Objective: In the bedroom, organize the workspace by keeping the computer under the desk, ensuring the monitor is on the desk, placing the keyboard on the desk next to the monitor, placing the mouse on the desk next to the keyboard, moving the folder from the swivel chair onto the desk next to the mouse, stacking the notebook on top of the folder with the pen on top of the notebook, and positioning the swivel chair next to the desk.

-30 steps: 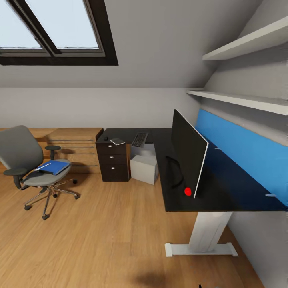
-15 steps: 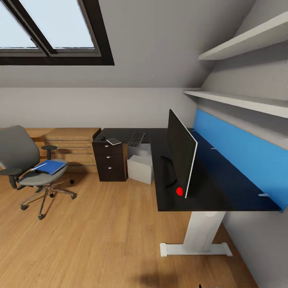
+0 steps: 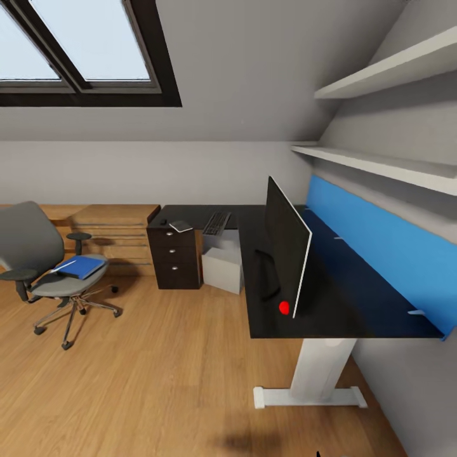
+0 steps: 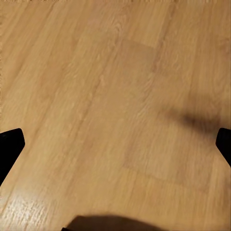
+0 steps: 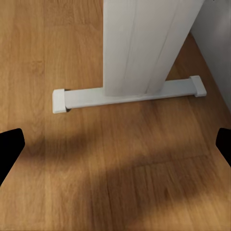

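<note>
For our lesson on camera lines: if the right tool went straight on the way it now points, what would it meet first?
Probably the wooden floor, just short of the desk's white leg and its foot bar. Nothing else shows in between, though depth is hard to judge.

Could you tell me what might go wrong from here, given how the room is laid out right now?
The pen lies loose on the folder on the swivel chair; lifting the folder may roll it off. The chair sits on castors and could roll away when touched. The monitor stands near the desk edge, so a passing arm may clip it. Both hands, left and right, are open over the floor.
</note>
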Robot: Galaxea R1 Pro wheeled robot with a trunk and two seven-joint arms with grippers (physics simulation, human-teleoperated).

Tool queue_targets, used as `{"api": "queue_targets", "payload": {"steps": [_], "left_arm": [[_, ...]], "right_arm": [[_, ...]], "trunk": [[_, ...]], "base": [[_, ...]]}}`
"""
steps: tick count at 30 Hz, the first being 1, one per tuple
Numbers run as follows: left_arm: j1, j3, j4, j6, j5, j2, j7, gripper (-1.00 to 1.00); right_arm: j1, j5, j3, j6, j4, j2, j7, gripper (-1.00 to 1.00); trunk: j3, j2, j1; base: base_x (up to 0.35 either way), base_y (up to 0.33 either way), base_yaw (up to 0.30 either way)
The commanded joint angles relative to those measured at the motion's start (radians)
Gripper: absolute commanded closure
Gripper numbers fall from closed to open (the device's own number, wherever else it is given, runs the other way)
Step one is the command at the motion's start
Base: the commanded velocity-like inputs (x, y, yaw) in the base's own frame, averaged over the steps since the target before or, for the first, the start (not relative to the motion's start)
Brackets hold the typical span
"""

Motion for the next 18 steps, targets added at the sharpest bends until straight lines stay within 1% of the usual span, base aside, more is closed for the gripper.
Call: {"api": "queue_targets", "payload": {"steps": [1,18], "left_arm": [[-0.001,0.0,0.001,-0.003,0.005,0.0,0.0,-1.0],[-0.001,0.0,0.001,-0.003,0.005,0.0,0.001,-1.0]], "right_arm": [[-0.001,0.011,-0.005,-0.003,0.002,0.0,-0.006,-1.0],[-0.001,0.01,-0.005,-0.003,0.002,0.001,-0.006,-1.0]], "trunk": [[0.002,0.007,-0.004],[0.055,0.126,-0.069]], "base": [[0.0,0.0,0.0],[0.0,0.0,0.0]]}}
